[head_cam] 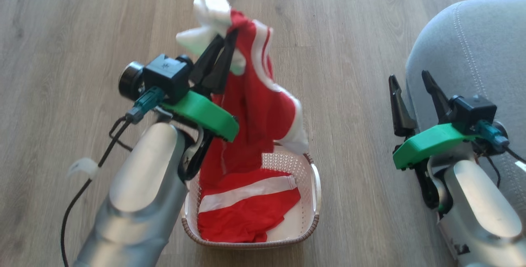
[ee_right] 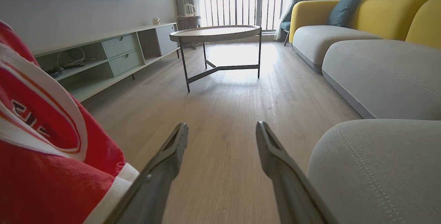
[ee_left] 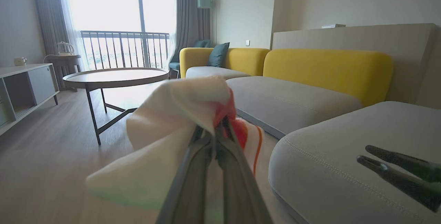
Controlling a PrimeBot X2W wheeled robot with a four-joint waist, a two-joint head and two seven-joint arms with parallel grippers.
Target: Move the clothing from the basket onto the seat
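red jersey [head_cam: 254, 107] hangs from the left gripper [head_cam: 230, 35], clamped on its white trim, high above the basket [head_cam: 314, 201], likely for carrying right to the grey seat [head_cam: 472, 45]. right gripper [head_cam: 409, 76] waits wide and empty beside that seat; a second garment [head_cam: 246, 209] lies in the basket.

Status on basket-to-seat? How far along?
Done: nothing; no clothing on the visible seat. In hand: left gripper shut on a red garment, raised over the basket, lower end hanging into it. Left: carry it to the seat, then the second garment lying in the basket. Right gripper open, empty beside the seat.
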